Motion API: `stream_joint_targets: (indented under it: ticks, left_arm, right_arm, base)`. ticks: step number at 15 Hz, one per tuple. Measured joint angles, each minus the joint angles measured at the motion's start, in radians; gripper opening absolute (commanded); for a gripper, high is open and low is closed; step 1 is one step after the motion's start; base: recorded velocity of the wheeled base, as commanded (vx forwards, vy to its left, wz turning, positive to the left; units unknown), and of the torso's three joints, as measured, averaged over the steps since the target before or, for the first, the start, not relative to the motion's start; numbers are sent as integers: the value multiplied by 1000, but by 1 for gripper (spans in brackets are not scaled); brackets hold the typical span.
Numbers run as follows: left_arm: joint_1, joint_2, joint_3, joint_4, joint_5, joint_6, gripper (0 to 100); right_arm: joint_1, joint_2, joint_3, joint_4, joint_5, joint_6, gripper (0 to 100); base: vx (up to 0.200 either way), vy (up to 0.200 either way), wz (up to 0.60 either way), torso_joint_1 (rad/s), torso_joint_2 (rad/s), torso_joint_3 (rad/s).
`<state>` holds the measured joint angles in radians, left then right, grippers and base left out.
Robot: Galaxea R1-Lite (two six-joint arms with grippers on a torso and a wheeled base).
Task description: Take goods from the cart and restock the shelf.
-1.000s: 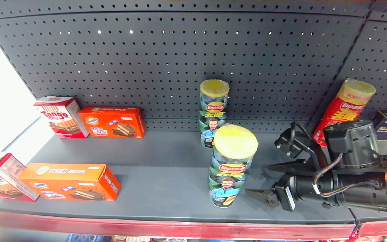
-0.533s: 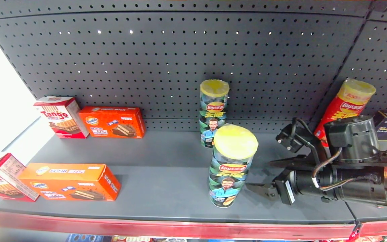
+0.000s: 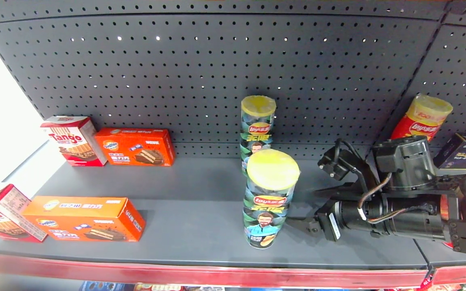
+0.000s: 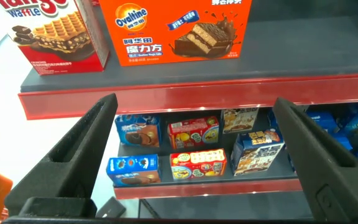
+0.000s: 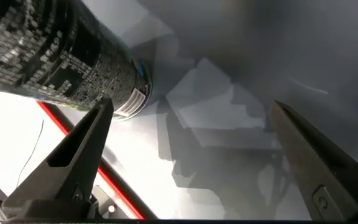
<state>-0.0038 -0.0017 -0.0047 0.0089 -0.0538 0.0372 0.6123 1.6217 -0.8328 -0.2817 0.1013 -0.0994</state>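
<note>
Head view shows a dark grey metal shelf [image 3: 200, 202], the right gripper [image 3: 309, 205] gaping beside a green yellow-lidded tube [image 3: 268, 202], a red tube [image 3: 421, 121] half hidden behind.

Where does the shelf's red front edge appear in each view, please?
Head view: red front edge along the bottom.
Left wrist view: red front edge under the orange box.
Right wrist view: red front edge beside the chip can.
Shared landmark: the grey shelf board.
</note>
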Motion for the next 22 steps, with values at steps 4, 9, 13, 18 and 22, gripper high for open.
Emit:
stream_joint_targets:
  ticks: [4, 9, 13, 18, 22]
  left_arm:
    - [0, 0, 0, 0, 0, 1, 100]
    - [-1, 0, 0, 0, 0, 1, 100]
    - [0, 0, 0, 0, 0, 1, 100]
    - [-1, 0, 0, 0, 0, 1, 100]
    - [-1, 0, 0, 0, 0, 1, 100]
  right_arm:
    - [-14, -11, 7, 1, 0, 0, 100]
    - [-11, 3, -10, 0, 1, 0, 100]
    - [0, 22, -21, 0, 1, 0, 100]
    - [13, 27, -23, 0, 2, 0, 100]
    - [12, 25, -20, 0, 1, 0, 100]
  base:
    - [0, 0, 0, 0, 0, 0]
    - [0, 0, 0, 0, 0, 0]
    - [0, 0, 0, 0, 0, 0]
    - [0, 0, 0, 0, 0, 0]
    - [0, 0, 0, 0, 0, 0]
